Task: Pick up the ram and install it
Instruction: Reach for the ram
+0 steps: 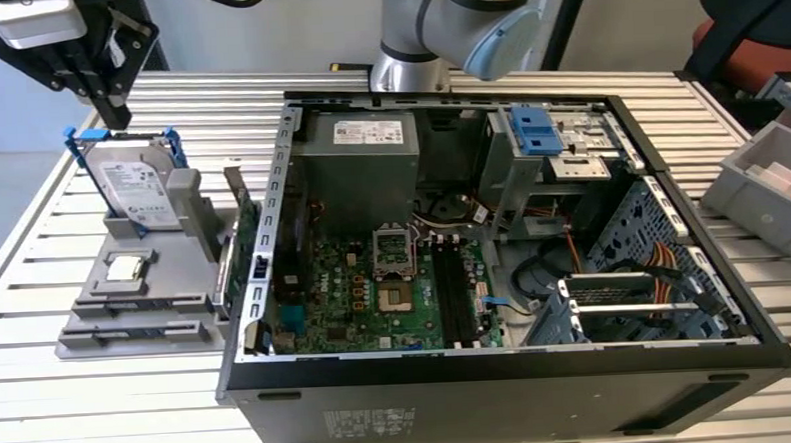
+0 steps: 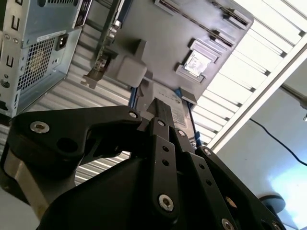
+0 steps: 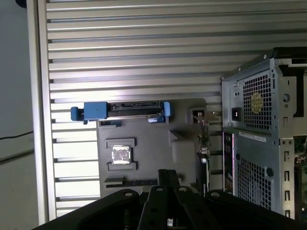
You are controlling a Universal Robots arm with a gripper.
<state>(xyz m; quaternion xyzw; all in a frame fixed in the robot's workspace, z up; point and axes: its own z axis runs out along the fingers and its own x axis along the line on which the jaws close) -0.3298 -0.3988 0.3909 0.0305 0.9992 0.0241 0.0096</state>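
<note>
My gripper (image 1: 115,116) hangs at the far left of the exterior view, above the table. Its fingers are shut and hold nothing. It is just above a hard drive (image 1: 141,191) that stands in a blue caddy at the back of a grey parts holder (image 1: 88,347). The ram (image 1: 140,334) seems to be the long thin dark strip lying in the holder's front slot. It is well below and in front of the gripper. In both wrist views the black fingers (image 2: 158,108) (image 3: 165,176) point down at the holder (image 3: 148,139).
A small silver processor chip (image 1: 130,267) (image 3: 120,154) rests on the holder. A green card (image 1: 243,243) stands on edge between the holder and the open computer case (image 1: 262,382). The motherboard (image 1: 359,293) with black memory slots (image 1: 453,289) lies inside. A grey bin (image 1: 754,181) sits at the right.
</note>
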